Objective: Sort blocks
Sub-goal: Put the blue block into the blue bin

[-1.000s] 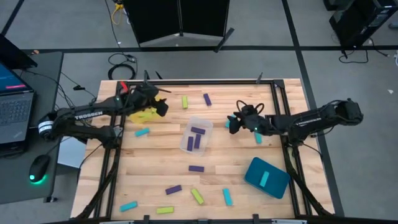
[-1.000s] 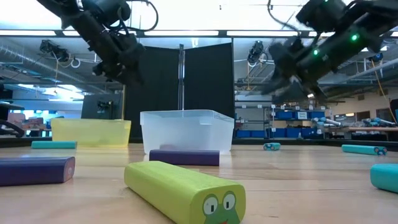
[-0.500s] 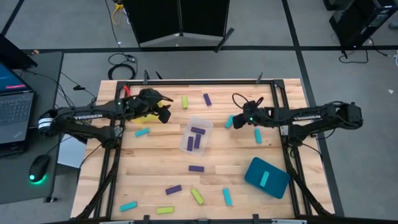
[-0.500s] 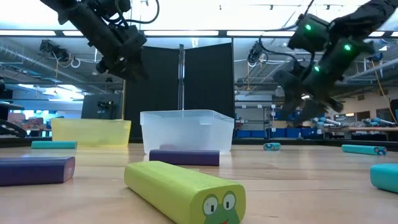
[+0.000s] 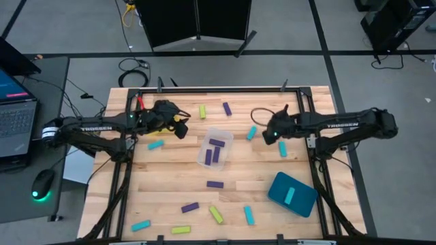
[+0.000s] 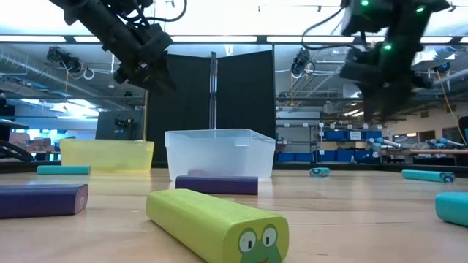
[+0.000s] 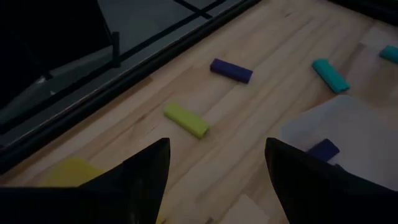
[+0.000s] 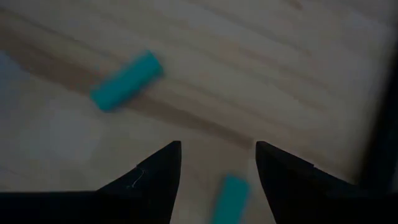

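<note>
Lime, purple and cyan blocks lie scattered flat on the wooden table. My left gripper [image 5: 179,126] [image 7: 217,146] is open and hovers above the yellow tray [image 5: 157,126], with a lime block [image 7: 185,120] and a purple block [image 7: 231,70] ahead of it. My right gripper [image 5: 268,133] [image 8: 217,149] is open in the air, just right of a cyan block [image 5: 251,132] [image 8: 126,81]. Another cyan block [image 5: 283,148] [image 8: 229,198] lies near it. Three purple blocks lie in the clear tray [image 5: 215,147], and one cyan block lies in the teal tray [image 5: 293,194].
More blocks lie along the near edge: a purple one [image 5: 214,184], a lime one [image 5: 216,214], a cyan one [image 5: 249,215]. A cyan block [image 5: 156,144] lies near the yellow tray. A black frame rail [image 5: 218,88] borders the table. A laptop and a mouse sit off to the left.
My right gripper has drawn back toward the table's right edge, away from the cyan block, which stays on the wood. My left gripper has shifted a little toward the near edge, above the yellow tray.
</note>
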Available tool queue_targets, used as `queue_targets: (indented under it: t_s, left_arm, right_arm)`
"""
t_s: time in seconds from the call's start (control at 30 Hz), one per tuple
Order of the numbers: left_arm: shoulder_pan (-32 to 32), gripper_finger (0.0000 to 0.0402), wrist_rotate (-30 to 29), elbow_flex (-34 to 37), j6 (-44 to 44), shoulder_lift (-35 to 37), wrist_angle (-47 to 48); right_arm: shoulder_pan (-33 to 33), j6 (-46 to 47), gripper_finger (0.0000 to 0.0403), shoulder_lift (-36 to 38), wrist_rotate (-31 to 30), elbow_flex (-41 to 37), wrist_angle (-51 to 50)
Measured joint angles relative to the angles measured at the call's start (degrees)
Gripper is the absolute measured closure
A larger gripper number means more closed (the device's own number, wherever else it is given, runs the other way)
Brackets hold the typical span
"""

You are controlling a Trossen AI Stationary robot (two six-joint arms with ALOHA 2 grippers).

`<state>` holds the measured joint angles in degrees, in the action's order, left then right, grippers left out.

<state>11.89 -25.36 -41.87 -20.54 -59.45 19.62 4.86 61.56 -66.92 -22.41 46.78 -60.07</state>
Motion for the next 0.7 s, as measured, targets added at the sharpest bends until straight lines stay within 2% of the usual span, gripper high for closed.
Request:
queue_targets:
  t_s: [0.1, 0.27, 0.57, 0.7]
  left_arm:
    - [-0.4, 0.0133, -1.0, 0.0, 0.0, 0.0, -0.1]
    - [-0.4, 0.0133, -1.1, 0.0, 0.4, 0.0, -0.5]
    - [-0.5, 0.0133, -1.1, 0.0, 0.7, 0.0, -0.4]
    - [-0.5, 0.0133, -1.1, 0.0, 1.0, 0.0, 0.0]
  right_arm:
    - [-3.6, 4.6, 0.0186, -1.3, -0.1, 0.0, -4.5]
    - [-7.8, 9.2, 0.0180, -5.1, -0.3, 0.0, -4.6]
    - [-10.5, 13.7, 0.0148, -16.2, -0.2, -0.1, -4.5]
    - [-10.8, 15.7, 0.0142, -18.3, -0.2, -2.5, -4.2]
